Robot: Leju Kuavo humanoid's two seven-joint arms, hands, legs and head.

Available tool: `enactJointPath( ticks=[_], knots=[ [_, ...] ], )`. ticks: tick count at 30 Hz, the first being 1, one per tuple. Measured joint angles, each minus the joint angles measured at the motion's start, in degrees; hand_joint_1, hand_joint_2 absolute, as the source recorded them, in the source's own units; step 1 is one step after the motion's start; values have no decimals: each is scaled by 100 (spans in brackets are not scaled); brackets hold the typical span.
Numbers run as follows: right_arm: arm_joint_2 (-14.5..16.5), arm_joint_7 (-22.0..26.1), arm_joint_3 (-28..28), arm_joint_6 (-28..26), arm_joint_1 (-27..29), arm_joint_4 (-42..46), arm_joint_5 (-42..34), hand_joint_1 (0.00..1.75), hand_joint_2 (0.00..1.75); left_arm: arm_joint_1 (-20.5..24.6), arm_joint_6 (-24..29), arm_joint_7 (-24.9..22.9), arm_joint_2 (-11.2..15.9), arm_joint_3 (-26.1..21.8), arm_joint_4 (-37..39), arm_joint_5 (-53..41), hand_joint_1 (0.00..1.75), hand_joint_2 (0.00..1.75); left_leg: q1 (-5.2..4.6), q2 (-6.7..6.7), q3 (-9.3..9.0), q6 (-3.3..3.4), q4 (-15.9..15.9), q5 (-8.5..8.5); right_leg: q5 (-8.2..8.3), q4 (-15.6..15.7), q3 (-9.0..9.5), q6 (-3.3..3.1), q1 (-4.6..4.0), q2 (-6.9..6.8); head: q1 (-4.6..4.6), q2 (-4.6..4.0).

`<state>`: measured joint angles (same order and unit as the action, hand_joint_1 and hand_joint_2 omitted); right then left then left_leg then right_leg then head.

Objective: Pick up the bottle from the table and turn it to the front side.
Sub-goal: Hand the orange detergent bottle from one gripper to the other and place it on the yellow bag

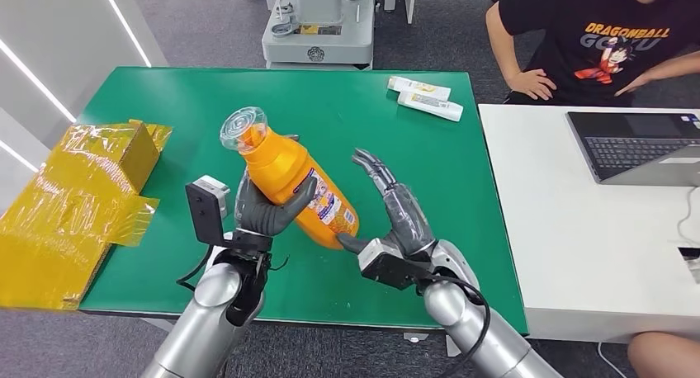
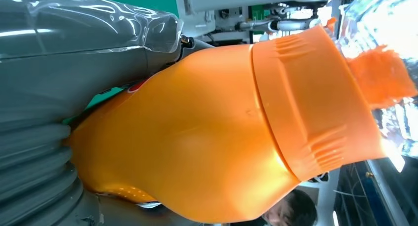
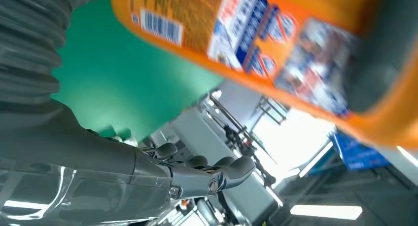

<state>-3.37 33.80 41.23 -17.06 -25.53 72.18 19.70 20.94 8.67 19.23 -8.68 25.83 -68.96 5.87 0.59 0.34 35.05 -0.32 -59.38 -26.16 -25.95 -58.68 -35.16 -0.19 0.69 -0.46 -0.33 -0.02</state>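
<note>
An orange bottle (image 1: pixel 293 182) with a clear cap and a printed label is lifted off the green table (image 1: pixel 429 163), tilted with its cap toward the far left. My left hand (image 1: pixel 268 213) grips its body from the left, fingers wrapped around it; up close the orange bottle (image 2: pixel 207 137) lies against the grey thumb. My right hand (image 1: pixel 396 221) stands open beside the bottle's base, fingers straight and apart, thumb tip close under the base. The right wrist view has the bottle's label (image 3: pixel 276 43) above the extended right fingers (image 3: pixel 217 174).
Two white tubes (image 1: pixel 425 97) lie at the table's far right. A yellow-taped cardboard box (image 1: pixel 74 196) sits at the left edge. A white desk with a laptop (image 1: pixel 640 147) adjoins on the right, with a person (image 1: pixel 603 40) seated behind it. A grey machine (image 1: pixel 318 23) stands beyond the table.
</note>
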Motion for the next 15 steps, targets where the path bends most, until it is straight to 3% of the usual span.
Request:
enactJointPath(
  ticks=[15],
  knots=[
    [-93, -162, -138, -1178, 892, 1903, -24, 0, 175, -1, 391, -154, 533, -216, -536, -890, 175, 175, 1, 0, 1, 0, 3, 0, -4, 0, -1, -1, -1, 0, 0, 0]
  ],
)
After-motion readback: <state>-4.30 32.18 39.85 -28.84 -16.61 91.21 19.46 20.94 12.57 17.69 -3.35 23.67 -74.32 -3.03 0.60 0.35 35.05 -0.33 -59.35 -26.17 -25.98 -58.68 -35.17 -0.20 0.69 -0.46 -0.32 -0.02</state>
